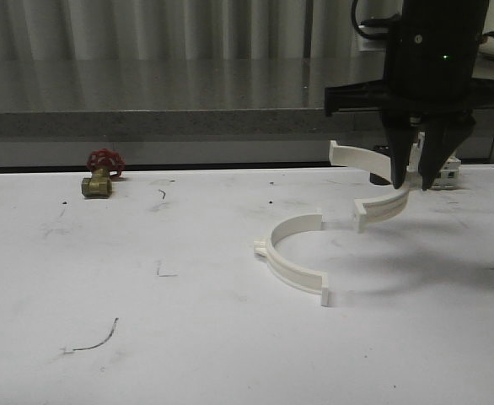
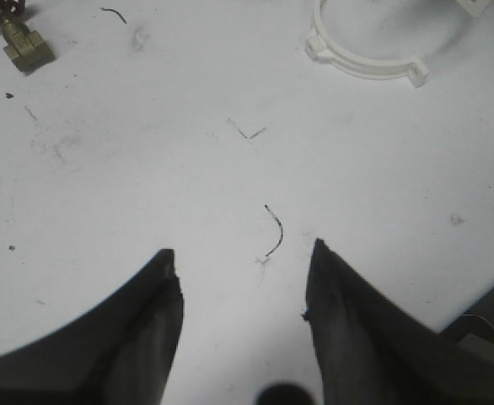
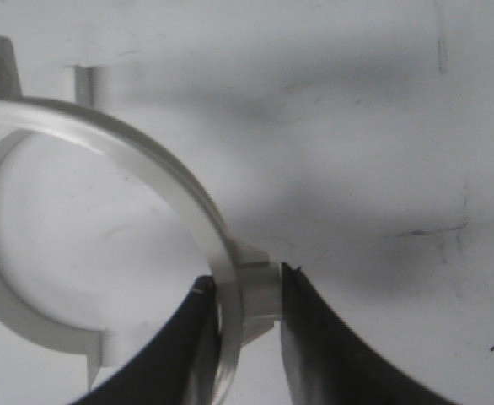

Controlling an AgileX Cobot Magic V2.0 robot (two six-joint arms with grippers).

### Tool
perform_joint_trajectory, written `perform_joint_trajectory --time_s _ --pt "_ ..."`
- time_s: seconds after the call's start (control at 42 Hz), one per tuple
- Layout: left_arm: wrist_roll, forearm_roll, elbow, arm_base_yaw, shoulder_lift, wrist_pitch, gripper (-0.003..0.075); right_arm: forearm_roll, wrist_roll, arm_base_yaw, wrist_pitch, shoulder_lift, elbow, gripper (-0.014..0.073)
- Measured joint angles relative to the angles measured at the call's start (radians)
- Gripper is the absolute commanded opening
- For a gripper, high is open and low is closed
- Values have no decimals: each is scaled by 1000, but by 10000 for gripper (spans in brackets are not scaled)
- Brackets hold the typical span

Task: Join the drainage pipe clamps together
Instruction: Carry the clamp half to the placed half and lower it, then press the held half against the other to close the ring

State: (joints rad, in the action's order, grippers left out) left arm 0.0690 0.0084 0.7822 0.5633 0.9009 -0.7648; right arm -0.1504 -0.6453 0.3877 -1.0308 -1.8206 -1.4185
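Clamps first: one half-ring [image 1: 296,261] lies flat on the desk [image 1: 146,321], open side facing the other half [image 1: 373,181], which the right hand [image 1: 416,181] has pinched at mid-band and carries tilted well above the desk, close beside its mate. Left hand [image 2: 243,278] hangs spread and empty over bare desk. Thin, light, springy plastic, I'd say, and slick; gripping the band's middle leaves the end tabs free for mating.
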Motion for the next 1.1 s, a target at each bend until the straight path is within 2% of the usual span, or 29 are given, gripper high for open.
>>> perform_joint_trajectory --time_s 0.548,1.096 --pt "0 0 0 0 0 0 336 -9 -32 0 34 -148 0 143" --pt "0 0 0 0 0 0 336 42 -35 0 46 -152 -2 143"
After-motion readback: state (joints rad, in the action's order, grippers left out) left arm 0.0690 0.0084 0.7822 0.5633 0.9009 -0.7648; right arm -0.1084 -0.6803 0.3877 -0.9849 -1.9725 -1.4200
